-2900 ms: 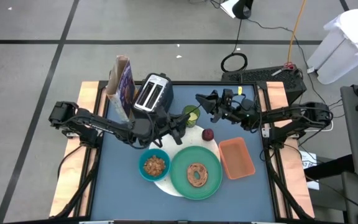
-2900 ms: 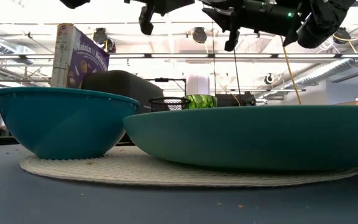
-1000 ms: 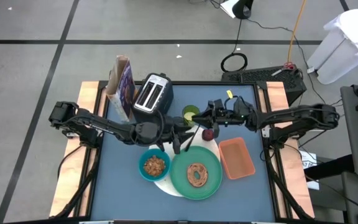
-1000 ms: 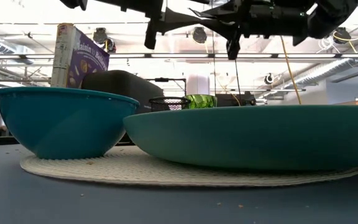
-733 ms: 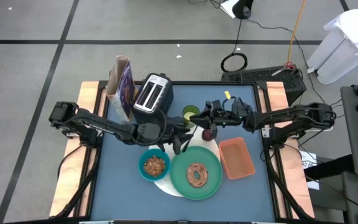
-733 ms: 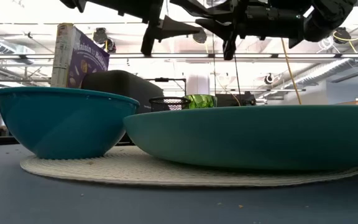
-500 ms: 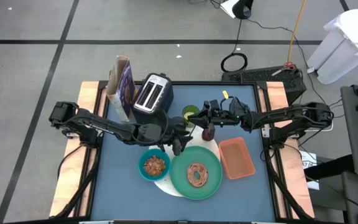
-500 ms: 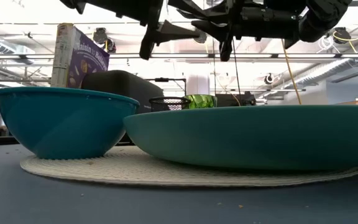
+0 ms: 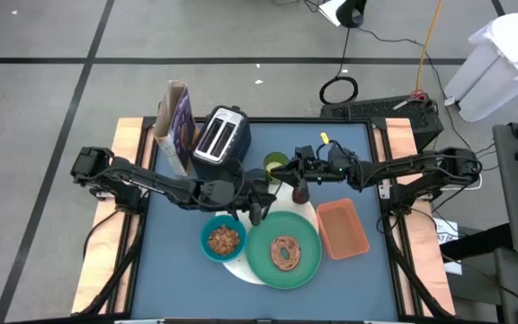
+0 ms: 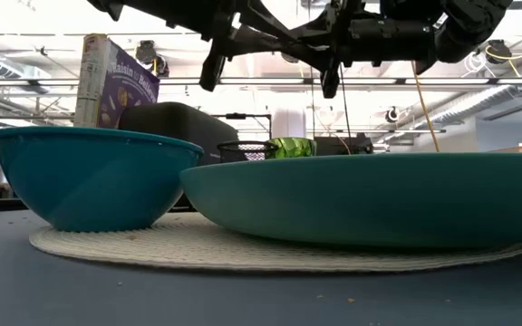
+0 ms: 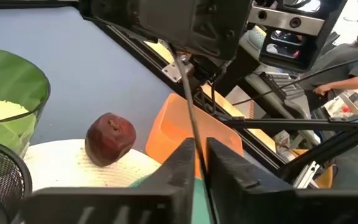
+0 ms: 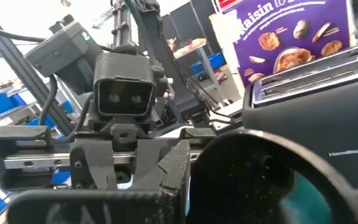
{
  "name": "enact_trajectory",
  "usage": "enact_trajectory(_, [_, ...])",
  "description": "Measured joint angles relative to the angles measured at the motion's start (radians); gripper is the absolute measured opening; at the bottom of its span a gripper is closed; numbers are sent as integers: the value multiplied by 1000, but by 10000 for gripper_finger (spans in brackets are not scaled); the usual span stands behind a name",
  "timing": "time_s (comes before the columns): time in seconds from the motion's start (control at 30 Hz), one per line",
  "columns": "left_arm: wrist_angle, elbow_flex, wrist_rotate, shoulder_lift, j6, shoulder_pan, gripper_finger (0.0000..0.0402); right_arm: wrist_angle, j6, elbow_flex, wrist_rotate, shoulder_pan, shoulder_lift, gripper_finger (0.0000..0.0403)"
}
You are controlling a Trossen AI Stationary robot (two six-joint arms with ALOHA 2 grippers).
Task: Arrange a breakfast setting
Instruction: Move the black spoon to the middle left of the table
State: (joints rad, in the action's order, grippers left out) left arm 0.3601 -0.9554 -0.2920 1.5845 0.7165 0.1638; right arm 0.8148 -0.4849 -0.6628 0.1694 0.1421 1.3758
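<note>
A handover of the thin metal spoon [image 11: 190, 127] seems in hand — the left gripper [image 11: 199, 163] has pinched onto its handle, the right gripper [image 9: 299, 173] also clamps it, above the small red fruit [image 11: 110, 138]. Next, presumably, the right lets go.

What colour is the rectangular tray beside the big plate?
Orange. The tray shows best in the high view, just right of the green plate.

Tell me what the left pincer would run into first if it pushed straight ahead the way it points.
The right pincer. It faces the left pincer head-on, at the far end of the spoon handle running between them. Depth is hard to judge, but nothing else seems to lie between.
</note>
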Motion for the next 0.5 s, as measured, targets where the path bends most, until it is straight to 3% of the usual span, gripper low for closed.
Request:
enact_trajectory(0.13, [-10,0,-9,0,12,-1,11,-4,10,0,-27,0,0,59])
enact_trajectory(0.5, [-15,0,-10,0,18,-2,10,1,9,0,-43,0,0,59])
